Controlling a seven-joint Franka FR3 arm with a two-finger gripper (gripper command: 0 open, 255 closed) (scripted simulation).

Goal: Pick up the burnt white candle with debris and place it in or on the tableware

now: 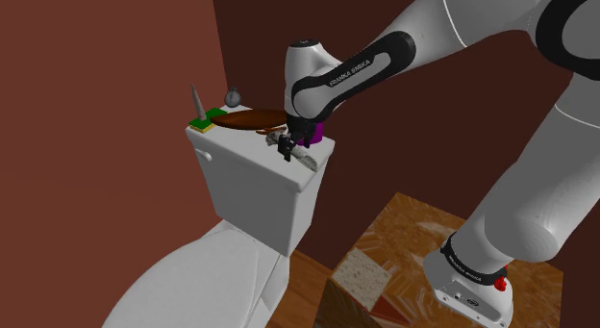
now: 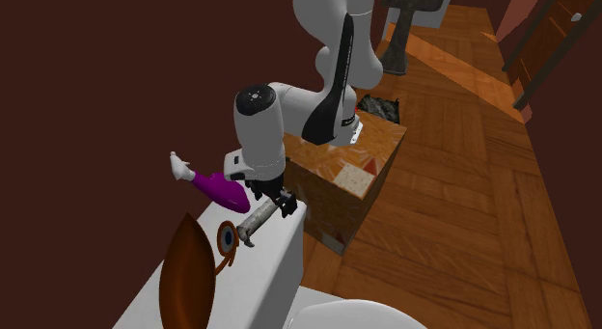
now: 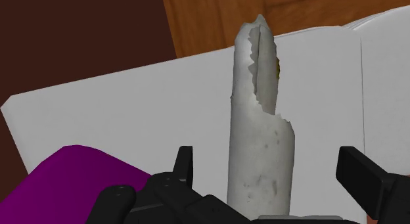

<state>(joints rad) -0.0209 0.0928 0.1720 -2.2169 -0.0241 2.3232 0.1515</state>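
Observation:
The white candle [image 3: 261, 140], chipped and burnt at its tip, lies tilted near the edge of the white toilet tank lid [image 1: 245, 155]. My gripper [image 3: 269, 165] is open around it, and both black fingers [image 3: 184, 165] stand a little away from its sides. In the shoulder view the gripper [image 1: 287, 147] is low over the lid with the candle [image 1: 304, 159] sticking out below it. The brown dish [image 1: 252, 119] rests on the lid just behind the gripper. In the second exterior view the candle [image 2: 259, 221] is between the gripper [image 2: 274, 204] and the dish [image 2: 188, 279].
A purple bottle [image 2: 220, 190] with a white cap stands on the lid beside the gripper. A green block with a grey cone [image 1: 201, 118] and a small round grey object [image 1: 232, 93] stand at the lid's far end. Dark red walls close in behind. The patterned stand [image 1: 385, 268] is nearby.

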